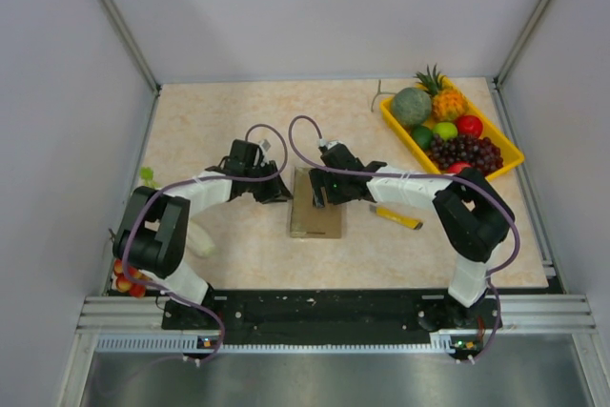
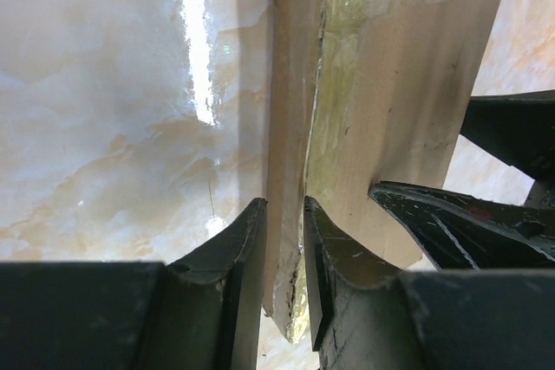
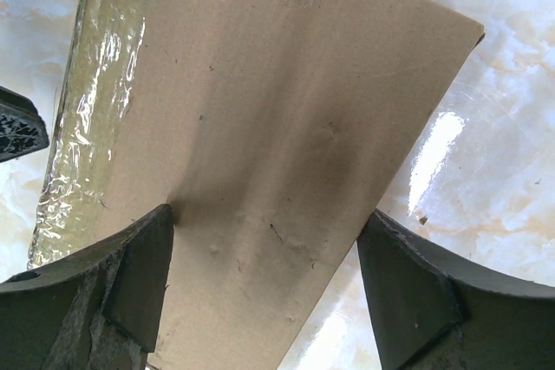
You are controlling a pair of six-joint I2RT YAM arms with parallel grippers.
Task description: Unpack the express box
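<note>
The left end effector [image 2: 284,253] is closed almost fully. Between its fingers [image 2: 238,270] stands a thin cardboard edge of the express box [image 3: 260,119]. It looks like a pinch on the long side wall or on the flap edge; I cannot tell which. The right end effector [image 3: 269,279] is opened wide and holds the box. Its fingers stand one on the box's top and one at its right edge. The finger toward the left arm is on the cardboard, and the other is right at its edge, with no bare table showing between.

Just beyond both end effectors the box lies flat on the table, between the two. Clear tape [image 3: 91,101] runs along the long edge near the left end effector and over the far end.

In my judgement the box is light and quite stiff, but its thin wall can bend or tear under a hard pinch, and the glossy tape is slippery. It is better to hold the bare cardboard at the sides and to press the body down while the flap is lifted.
</note>
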